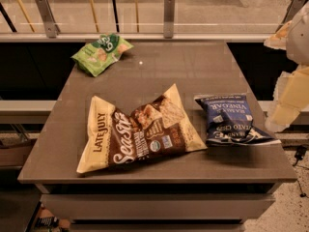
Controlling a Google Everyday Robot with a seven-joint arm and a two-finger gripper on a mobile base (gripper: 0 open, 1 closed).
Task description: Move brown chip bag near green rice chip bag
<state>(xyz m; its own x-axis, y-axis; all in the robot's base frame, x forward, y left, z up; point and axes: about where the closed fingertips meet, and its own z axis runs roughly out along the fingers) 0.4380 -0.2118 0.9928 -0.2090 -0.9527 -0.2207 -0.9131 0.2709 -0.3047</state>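
A: Brown bag [140, 129] lies flat at front-centre of the table [193, 66], with nothing gripping it. Green bag [100, 53] is at the far-left corner, well apart.

B: Blue bag [231, 120] is just right of brown, so we'd approach from the open side. Gripper [288, 98] hangs past the right edge, clear of all bags. It's open, and we judge it's pre-approach.

Tool [288, 103] at right edge: pale cream-yellow blocky segments; white rounded housing [303, 30] above.
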